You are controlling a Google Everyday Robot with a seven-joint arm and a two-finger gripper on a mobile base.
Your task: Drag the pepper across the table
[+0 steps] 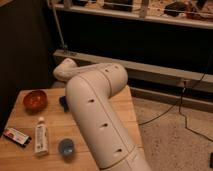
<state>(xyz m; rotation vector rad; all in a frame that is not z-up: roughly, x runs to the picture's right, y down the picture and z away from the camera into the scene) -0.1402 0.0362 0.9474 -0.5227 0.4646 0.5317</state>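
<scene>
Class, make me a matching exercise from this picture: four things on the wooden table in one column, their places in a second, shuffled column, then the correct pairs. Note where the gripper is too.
Things
1. orange-red bowl
2. white bottle
3. small blue cup
4. flat packet

Places
A. near front edge, beside the arm
B. far left corner of the table
C. lying between packet and cup
D. left edge, front half

Pairs: 1-B, 2-C, 3-A, 4-D

The gripper is out of sight behind the arm.
</scene>
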